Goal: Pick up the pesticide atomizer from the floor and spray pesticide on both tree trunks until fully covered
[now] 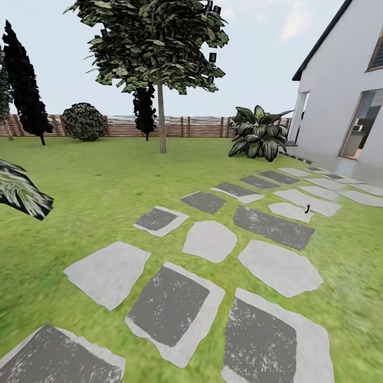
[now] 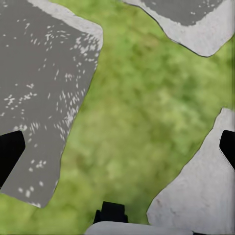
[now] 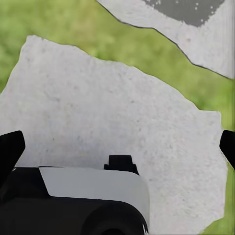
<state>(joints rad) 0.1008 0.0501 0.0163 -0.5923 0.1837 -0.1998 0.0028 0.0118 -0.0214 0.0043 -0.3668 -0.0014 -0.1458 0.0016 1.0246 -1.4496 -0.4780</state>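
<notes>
In the head view the pesticide atomizer (image 1: 307,208) stands as a tiny black bottle on a pale stepping stone, right of centre and some way ahead. A tree (image 1: 151,37) with a bushy green canopy rises from the lawn of the garden, its straight grey-brown trunk (image 1: 161,119) bare up to the leaves. My left gripper (image 2: 117,149) is open, its dark fingertips (image 2: 10,154) far apart above grass between two stones. My right gripper (image 3: 117,149) is also open, over a pale stone, with nothing between its fingers (image 3: 10,152).
Grey stepping stones (image 1: 210,240) run from the near ground toward a white house (image 1: 346,85) at right. A broad-leaved plant (image 1: 259,133) stands by the house. Dark cypresses (image 1: 24,88), a round bush (image 1: 83,121) and a slatted fence (image 1: 202,126) line the back. A palm frond (image 1: 21,192) juts in at left.
</notes>
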